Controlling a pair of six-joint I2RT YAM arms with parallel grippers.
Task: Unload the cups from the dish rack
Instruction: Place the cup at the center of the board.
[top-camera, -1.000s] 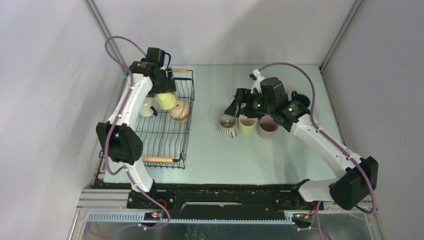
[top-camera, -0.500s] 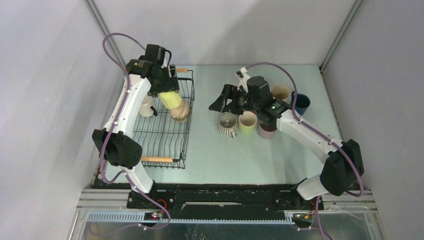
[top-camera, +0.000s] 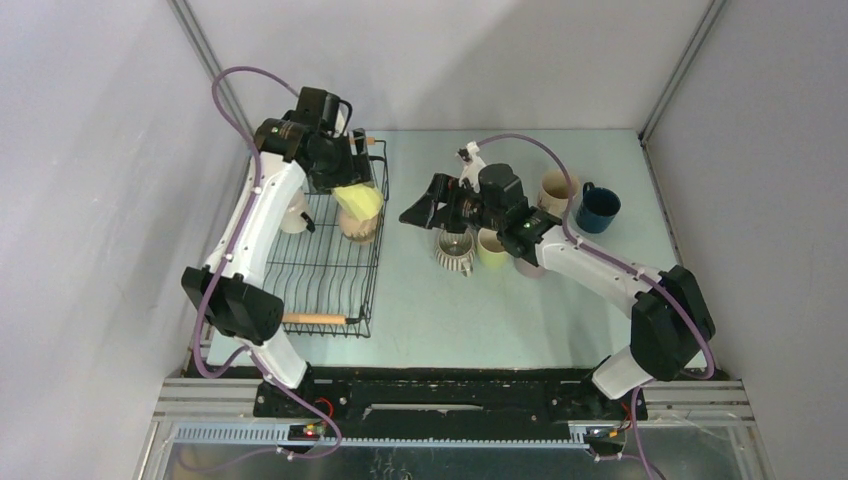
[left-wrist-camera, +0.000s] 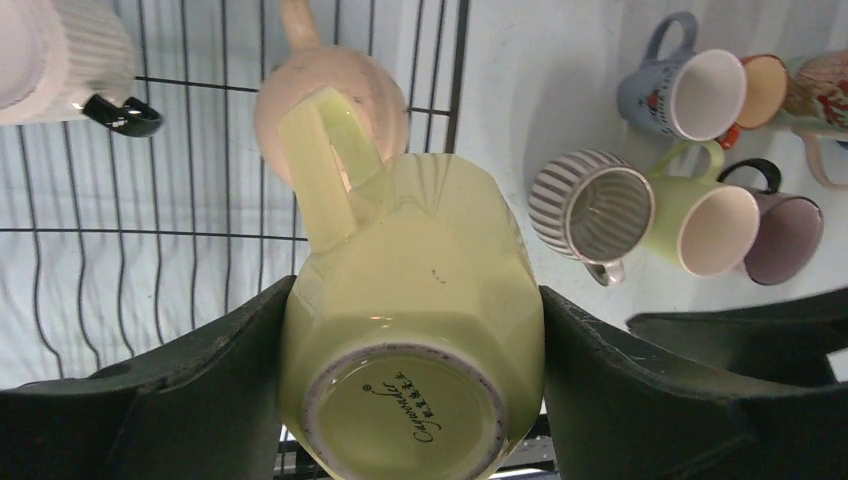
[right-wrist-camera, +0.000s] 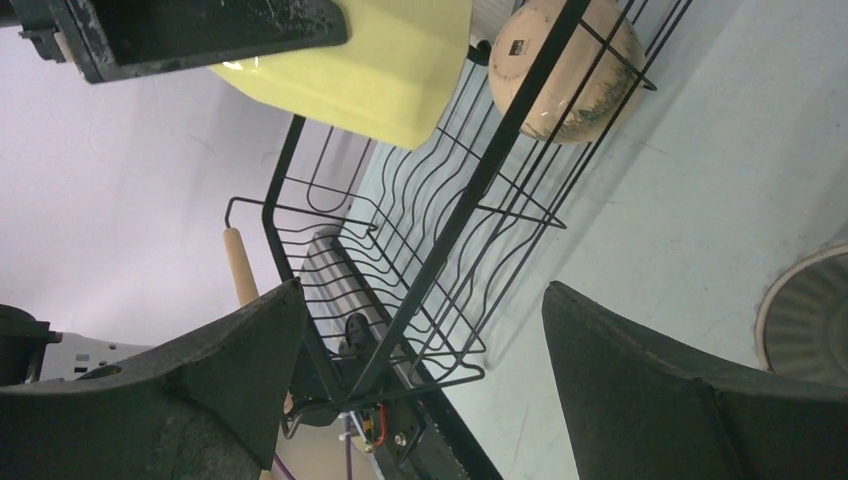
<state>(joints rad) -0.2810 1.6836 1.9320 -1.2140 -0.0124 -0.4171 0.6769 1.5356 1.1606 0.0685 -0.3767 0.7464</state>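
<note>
My left gripper (top-camera: 350, 190) is shut on a pale yellow-green cup (top-camera: 362, 200), held tilted above the right side of the dish rack (top-camera: 330, 270). In the left wrist view the cup (left-wrist-camera: 415, 300) fills the gap between both fingers, base towards the camera. Below it a tan cup (top-camera: 358, 226) lies in the rack, and a white ribbed cup (top-camera: 293, 213) sits at the rack's left. My right gripper (top-camera: 412, 212) hangs open and empty over the table just right of the rack, facing it; in its wrist view the gripper (right-wrist-camera: 420, 300) frames the rack's wires (right-wrist-camera: 400, 250).
Unloaded cups stand on the table: a striped one (top-camera: 455, 250), a yellow-green one (top-camera: 492, 247), a mauve one (top-camera: 530, 264) partly under my right arm, a cream one (top-camera: 555, 188) and a dark blue one (top-camera: 597, 207). Wooden handles (top-camera: 315, 319) end the rack.
My left gripper has carried the yellow-green cup up and rightwards to the rack's right edge. My right gripper has swung left from above the table cups towards the rack.
</note>
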